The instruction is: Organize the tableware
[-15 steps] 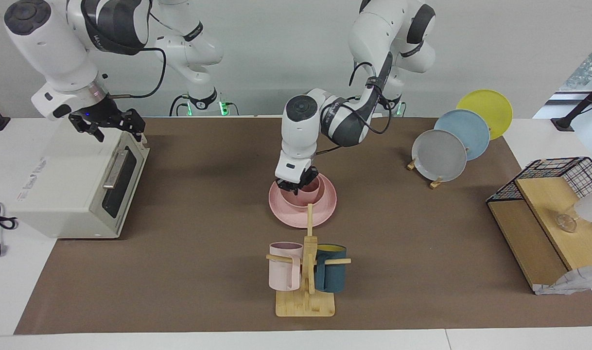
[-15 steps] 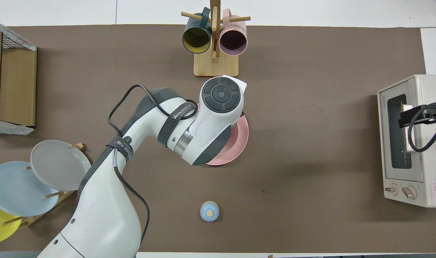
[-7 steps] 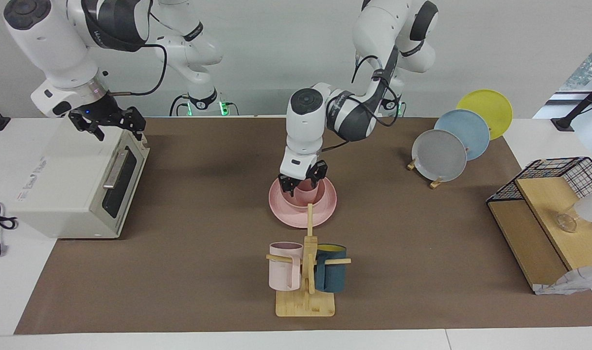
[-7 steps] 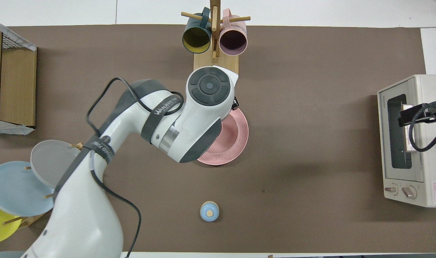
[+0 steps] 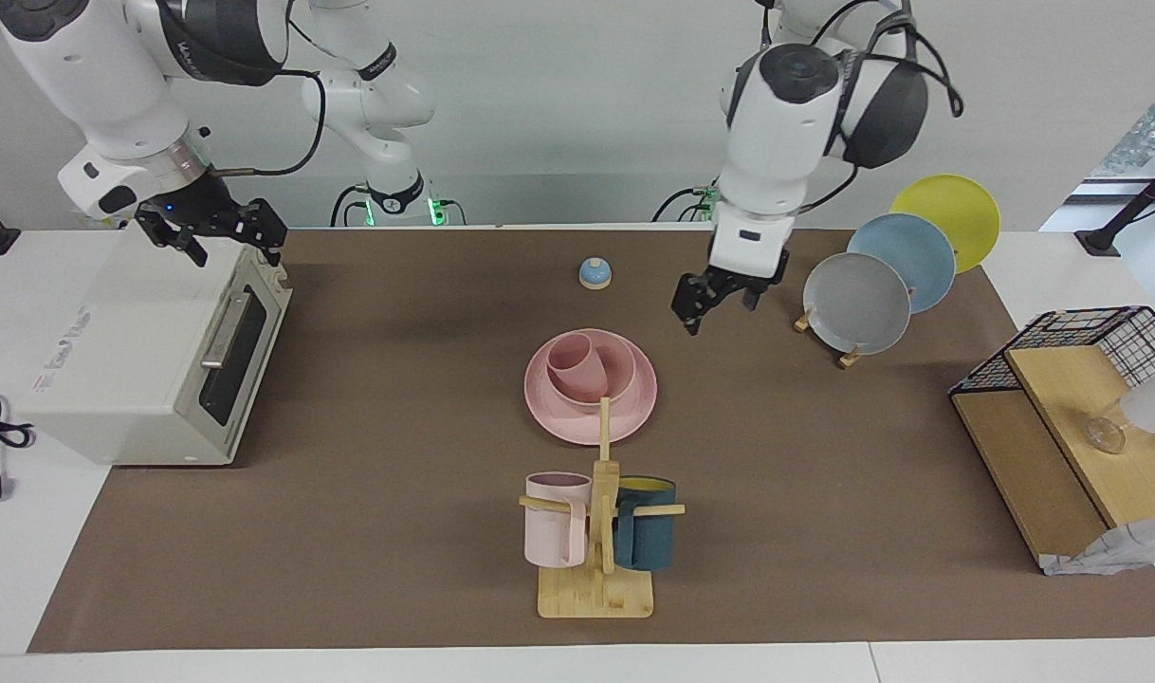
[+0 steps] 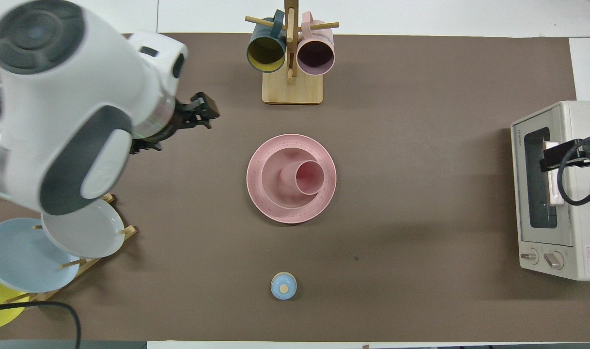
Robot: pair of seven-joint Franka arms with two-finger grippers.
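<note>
The pink plate [image 5: 554, 417] lies mid-table, and it also shows in the overhead view [image 6: 291, 216]. The pink bowl [image 5: 621, 366] sits on it [image 6: 274, 190]. The pink cup [image 5: 570, 360] stands in the bowl, mouth up and leaning a little [image 6: 308, 177]. My left gripper [image 5: 715, 305] is open and empty, raised over bare mat between the plate and the plate rack [image 6: 200, 109]. My right gripper [image 5: 212, 232] waits open over the toaster oven [image 6: 571, 156].
A wooden mug rack [image 5: 596, 579] with a pale pink and a teal mug stands farther from the robots than the plate. The toaster oven [image 5: 151, 351], a rack of grey, blue and yellow plates [image 5: 857, 302], a small blue bell [image 5: 595, 273] and a wire-and-wood shelf [image 5: 1061, 427] are also here.
My left gripper has let go of the cup in the bowl, risen, and swung away toward the left arm's end. The cup stays in the bowl. The right arm has barely moved.
</note>
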